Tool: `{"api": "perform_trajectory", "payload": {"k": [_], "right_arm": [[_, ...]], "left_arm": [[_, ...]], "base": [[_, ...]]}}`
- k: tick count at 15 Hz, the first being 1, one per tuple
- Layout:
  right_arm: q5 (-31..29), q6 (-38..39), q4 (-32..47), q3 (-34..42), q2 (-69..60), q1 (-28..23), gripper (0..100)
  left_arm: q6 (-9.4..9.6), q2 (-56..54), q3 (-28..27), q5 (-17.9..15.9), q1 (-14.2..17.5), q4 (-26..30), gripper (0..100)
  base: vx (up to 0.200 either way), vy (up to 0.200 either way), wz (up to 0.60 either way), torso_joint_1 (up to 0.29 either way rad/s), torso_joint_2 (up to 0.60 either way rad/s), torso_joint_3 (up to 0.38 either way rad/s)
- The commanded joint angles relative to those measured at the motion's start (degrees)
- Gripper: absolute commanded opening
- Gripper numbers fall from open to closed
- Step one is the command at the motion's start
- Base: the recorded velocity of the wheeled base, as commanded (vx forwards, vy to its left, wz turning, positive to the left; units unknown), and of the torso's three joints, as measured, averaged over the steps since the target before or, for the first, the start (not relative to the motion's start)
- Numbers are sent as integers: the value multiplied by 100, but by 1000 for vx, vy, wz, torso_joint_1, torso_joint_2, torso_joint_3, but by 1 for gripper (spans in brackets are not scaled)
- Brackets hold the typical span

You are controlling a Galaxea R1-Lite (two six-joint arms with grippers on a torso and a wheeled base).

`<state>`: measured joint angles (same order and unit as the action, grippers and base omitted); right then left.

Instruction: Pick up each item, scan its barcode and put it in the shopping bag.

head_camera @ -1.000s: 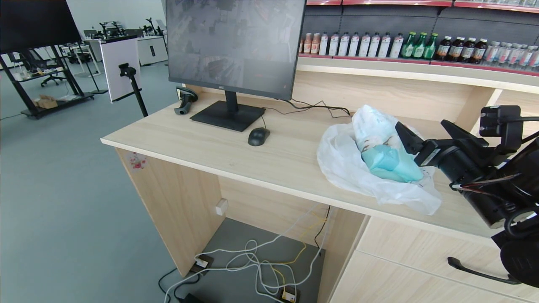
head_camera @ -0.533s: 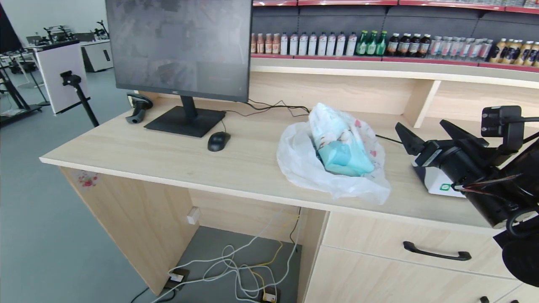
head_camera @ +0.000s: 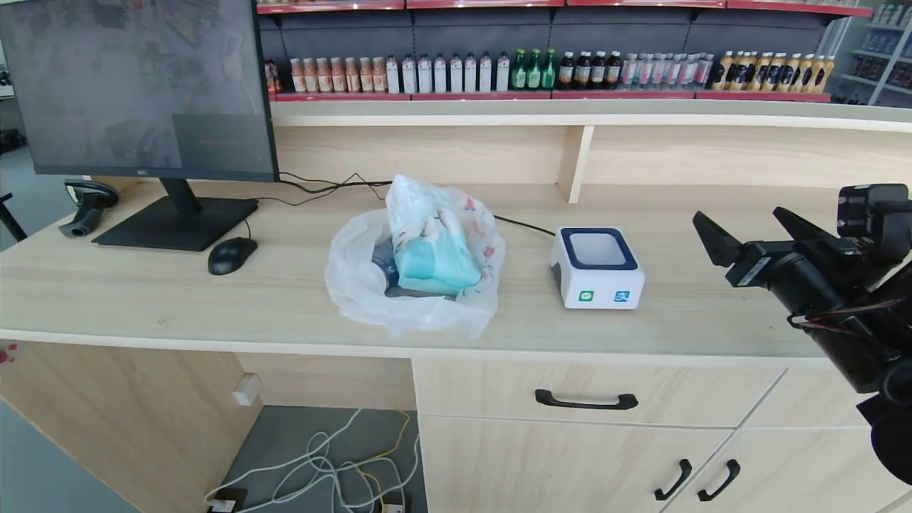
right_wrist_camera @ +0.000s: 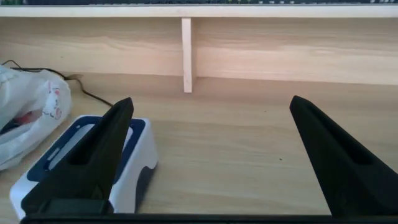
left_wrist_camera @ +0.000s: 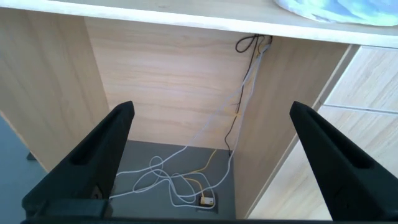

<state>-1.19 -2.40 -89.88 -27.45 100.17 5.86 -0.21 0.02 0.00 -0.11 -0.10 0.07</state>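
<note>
A white plastic shopping bag lies on the wooden counter, with a teal packet and other items inside it. Right of the bag stands a white barcode scanner with a blue-rimmed top. My right gripper hangs open and empty above the counter, to the right of the scanner. The right wrist view shows that gripper facing bare counter and the back ledge, with the scanner and the bag off to the left. My left gripper is open and empty, below the counter's front edge, and the bag shows above it.
A monitor, a mouse and a handheld scanner stand at the counter's left. A raised back ledge with an upright divider runs behind. Bottles line the far shelf. Drawers and floor cables lie below.
The head camera has swung right, so the whole scene has slid left and the white scanner has come into view. The right gripper stays open at the picture's right.
</note>
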Motion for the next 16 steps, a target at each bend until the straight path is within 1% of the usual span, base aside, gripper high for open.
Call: {"api": "perform_trajectory", "payload": {"k": [1, 6, 9, 10, 12, 16], "right_arm": [[5, -6, -12, 12, -24, -24, 100], [-4, -15, -12, 82, -59, -41, 100], [-12, -129, -12, 135, -446, -41, 100], [-4, -120, -12, 284, -604, -68, 100], [-4, -120, -12, 434, -718, -173, 100], [5, -111, -12, 451, -806, -173, 100]], "left_arm": [[3, -2, 0, 2, 1, 1, 100], [-6, -2, 0, 2, 1, 1, 100], [-6, -2, 0, 2, 1, 1, 100], [-6, -2, 0, 2, 1, 1, 100], [3, -2, 0, 2, 1, 1, 100], [3, -2, 0, 2, 1, 1, 100]], "base": [[0, -200, 0, 7, -2, 2], [0, -200, 0, 1, 1, 3], [0, -200, 0, 5, -1, 4], [0, -200, 0, 2, -2, 2], [0, -200, 0, 5, 2, 2], [0, -200, 0, 1, 1, 5]]}}
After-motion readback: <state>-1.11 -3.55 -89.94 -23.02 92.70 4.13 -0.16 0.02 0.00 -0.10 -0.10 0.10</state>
